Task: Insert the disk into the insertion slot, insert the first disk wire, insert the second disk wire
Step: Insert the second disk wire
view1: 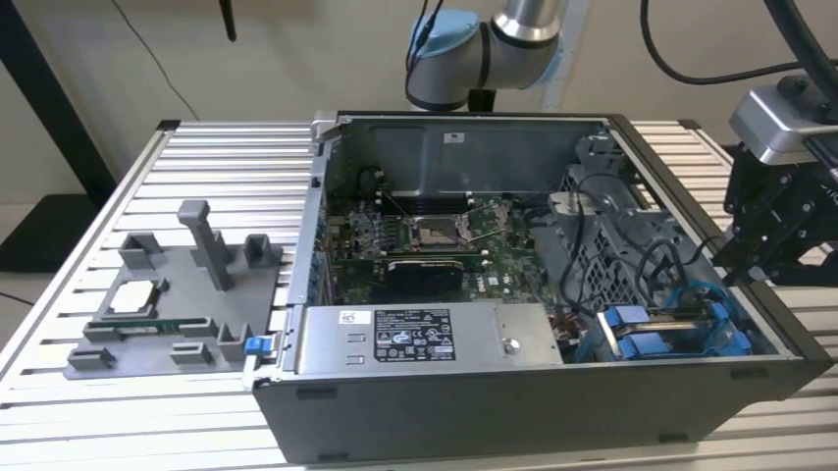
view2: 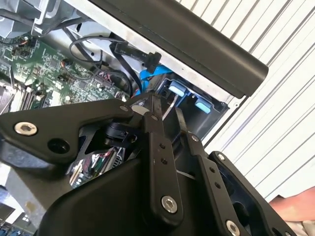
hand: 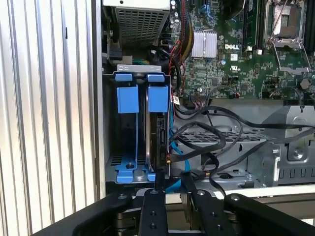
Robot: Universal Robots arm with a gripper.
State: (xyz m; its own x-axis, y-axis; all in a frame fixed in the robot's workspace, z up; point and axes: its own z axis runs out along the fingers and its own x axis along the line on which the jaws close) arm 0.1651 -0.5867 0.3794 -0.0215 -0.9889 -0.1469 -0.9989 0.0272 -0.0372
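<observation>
Where two blue plastic tabs (hand: 127, 93) cap the grey sheet-metal insertion slot (hand: 140, 69), one disk (hand: 160, 137) stands edgewise inside, by the tab nearer the green board (hand: 231, 64); one black pincer (hand: 172, 181), slightly parted and empty, hovers near.

Disk (hand: 159, 135) (blue-framed) stands inside the insertion slot (hand: 139, 73).

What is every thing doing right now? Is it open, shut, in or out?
Black and grey metal computer case, lid off, insides showing.
Silver-grey hard disk with blue frame, standing edge-on inside its slot.
Grey metal drive slot with blue tabs, filled by the disk.
Black claw, open, holding nothing, at the slot's end.
Black wires, lying loose beside the slot.
</observation>
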